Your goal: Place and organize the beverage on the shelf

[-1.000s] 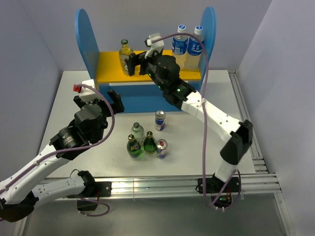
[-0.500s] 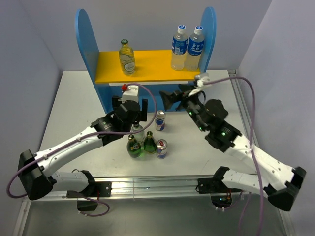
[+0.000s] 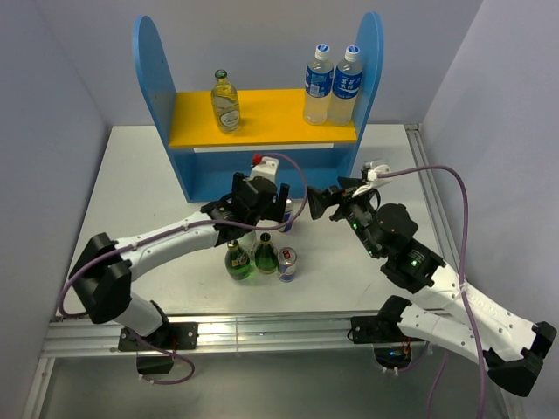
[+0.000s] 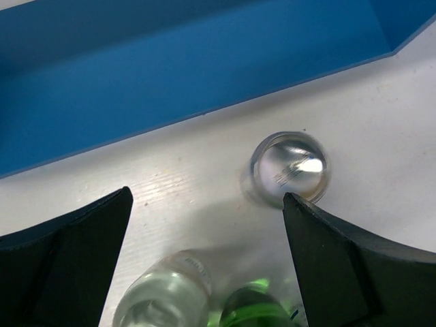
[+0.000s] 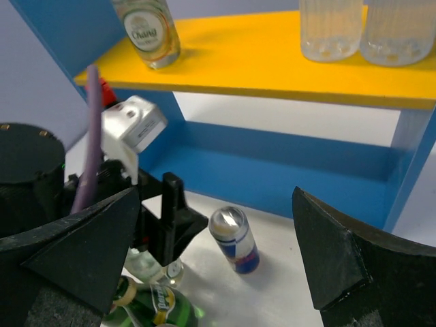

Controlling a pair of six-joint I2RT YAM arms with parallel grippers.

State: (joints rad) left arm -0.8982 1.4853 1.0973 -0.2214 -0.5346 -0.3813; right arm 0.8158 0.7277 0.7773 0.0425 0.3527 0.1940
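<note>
Hovering over the drinks on the tabletop (image 3: 140, 175), the left pincer (image 4: 206, 204) is spread wide and holds nothing. A can (image 4: 289, 169) stands just inside its right finger, with a clear glass bottle (image 4: 163, 296) and a green bottle (image 4: 255, 312) close by. The second green bottle (image 3: 237, 262) and the second can (image 3: 286, 262) stand in the same cluster. The right pincer (image 5: 216, 197) is wide open too, empty, facing the shelf (image 3: 153, 61). One clear bottle (image 3: 225, 100) is already on the yellow board (image 3: 271, 118), left end.

Likely step: grabbing the next drink. The lone can looks easiest. Centre both fingers around it, drop low on the body, close, then lift straight up. The glass bottles beside it could tip if clipped.
</note>
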